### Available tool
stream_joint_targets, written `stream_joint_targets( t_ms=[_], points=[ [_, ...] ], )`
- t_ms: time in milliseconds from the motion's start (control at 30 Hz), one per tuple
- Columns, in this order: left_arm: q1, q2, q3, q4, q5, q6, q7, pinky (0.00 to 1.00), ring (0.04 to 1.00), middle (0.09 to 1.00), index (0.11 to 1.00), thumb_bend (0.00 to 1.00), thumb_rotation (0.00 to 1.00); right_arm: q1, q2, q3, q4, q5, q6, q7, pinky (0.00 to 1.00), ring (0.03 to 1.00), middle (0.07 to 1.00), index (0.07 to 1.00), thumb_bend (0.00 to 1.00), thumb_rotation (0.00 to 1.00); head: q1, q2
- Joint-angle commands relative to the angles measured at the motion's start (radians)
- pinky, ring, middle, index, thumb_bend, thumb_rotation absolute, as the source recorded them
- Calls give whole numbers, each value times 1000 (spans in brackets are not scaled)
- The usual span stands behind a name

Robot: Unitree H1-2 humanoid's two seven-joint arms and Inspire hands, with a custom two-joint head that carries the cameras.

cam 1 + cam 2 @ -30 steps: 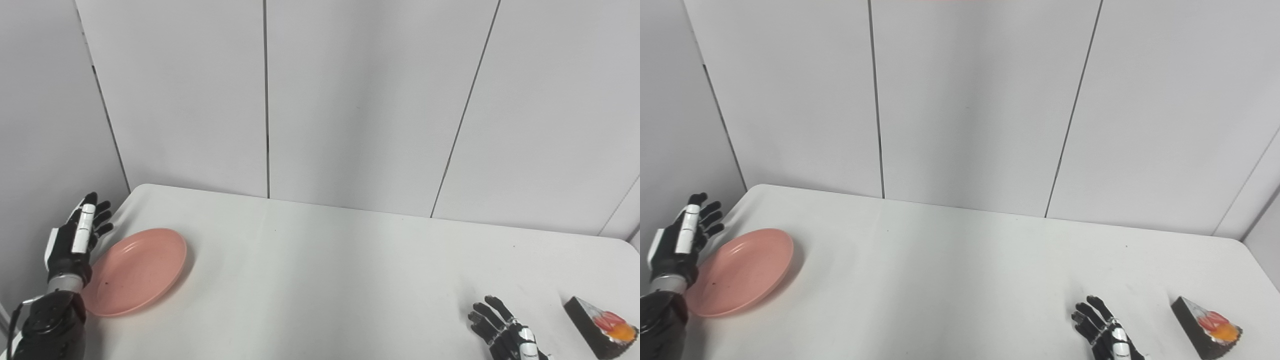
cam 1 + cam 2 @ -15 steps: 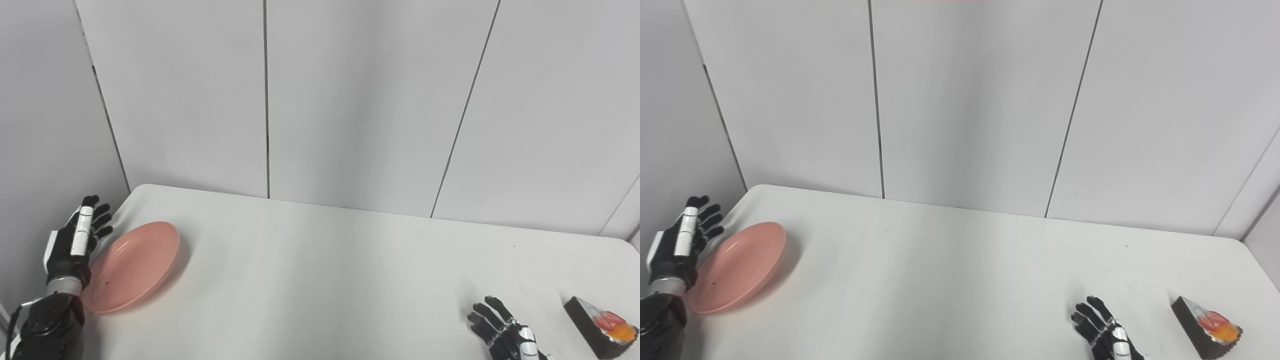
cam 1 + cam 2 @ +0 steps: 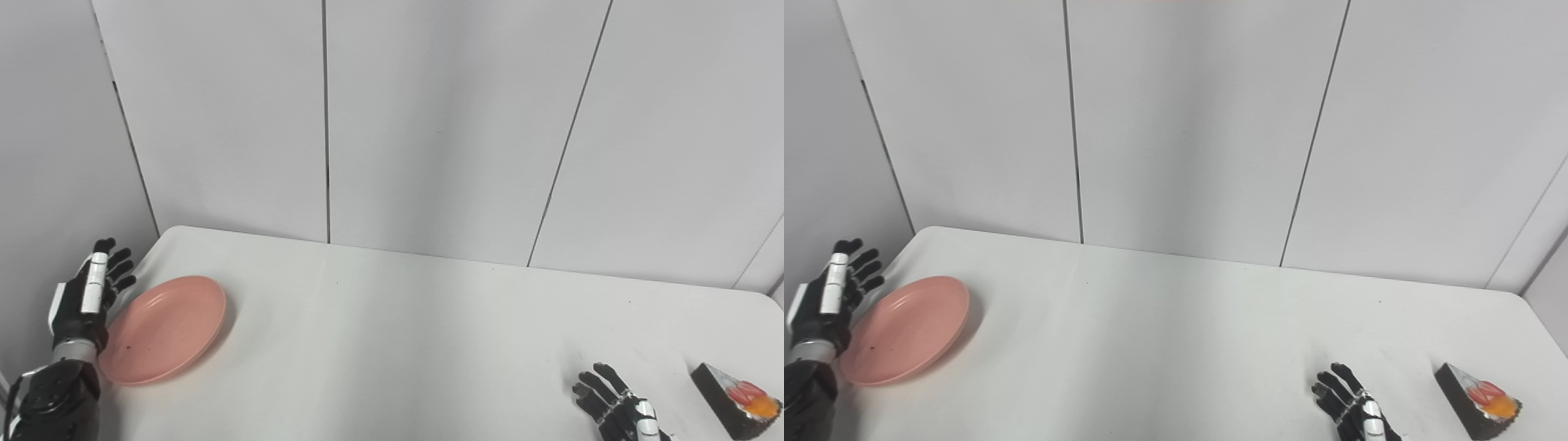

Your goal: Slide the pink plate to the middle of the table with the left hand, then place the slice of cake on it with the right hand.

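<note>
Both hands hold nothing, fingers apart: the left hand (image 3: 82, 300) just beside the pink plate (image 3: 164, 329), the right hand (image 3: 615, 407) near the cake slice (image 3: 735, 401).

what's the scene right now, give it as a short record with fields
plate: pink plate near the table's left edge, tilted, nothing on it
cake: slice of cake near the right front corner of the table, dark base, red and orange topping
left hand: left hand open, fingers up, just left of the plate; contact with the rim cannot be told
right hand: right hand open, fingers spread, left of the cake and apart from it
task state: plate not yet at the middle, cake not yet picked up
</note>
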Motion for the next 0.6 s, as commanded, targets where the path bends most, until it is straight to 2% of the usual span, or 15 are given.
stream_joint_targets(
  t_ms=[0,400,567],
  points=[
    [-24,34,10,-31,-9,-30,-11,775,845,844,875,843,883,9,6,0,11,-1,-17,2,836,787,789,812,688,908,1,0],
    [2,22,9,-62,-17,-15,-6,814,856,845,894,827,888,12,4,-4,-1,8,5,-2,841,790,788,808,682,902,5,3],
    [9,25,13,-65,-23,-19,-9,837,868,873,896,816,892,10,3,-4,4,6,1,-1,842,791,789,809,679,902,6,-2]
  ],
)
